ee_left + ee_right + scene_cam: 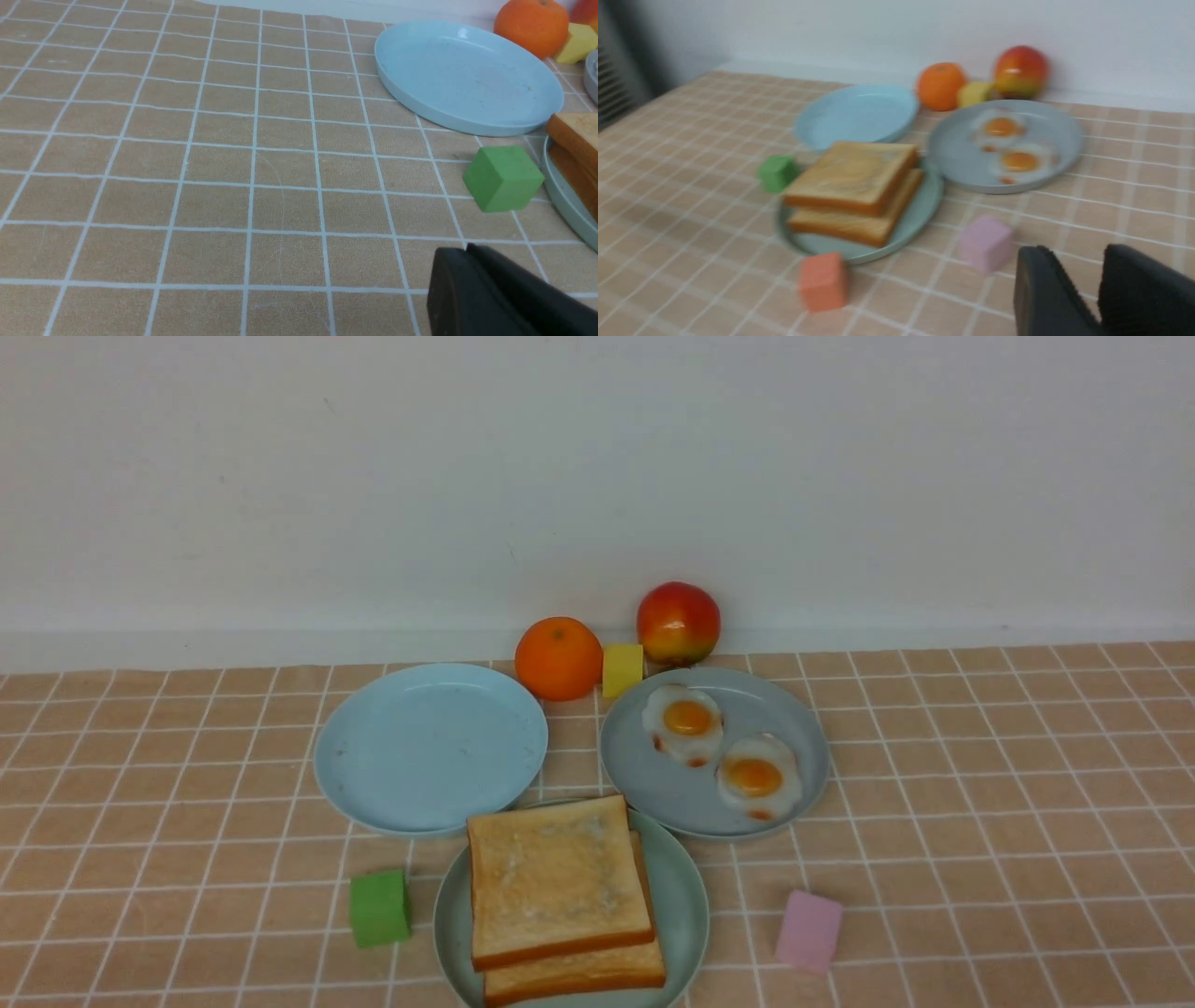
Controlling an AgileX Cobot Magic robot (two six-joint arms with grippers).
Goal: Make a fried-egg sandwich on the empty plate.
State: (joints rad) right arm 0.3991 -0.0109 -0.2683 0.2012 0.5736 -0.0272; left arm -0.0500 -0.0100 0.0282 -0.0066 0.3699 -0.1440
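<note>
Nearest: left gripper (467, 249), jaws pressed together, empty; right gripper (1101, 261), jaws spread, empty. Next: the plate (681, 896) holding stacked toast slices (555, 882). Beyond: sky-blue plate (429, 747); grey-blue plate (653, 784) with two fried eggs (686, 721).

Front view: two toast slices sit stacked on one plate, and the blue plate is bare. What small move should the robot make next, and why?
Probably reach the right gripper, its jaws apart, toward the top toast slice. The light-blue plate is the empty one, so bread likely goes there first.
</note>
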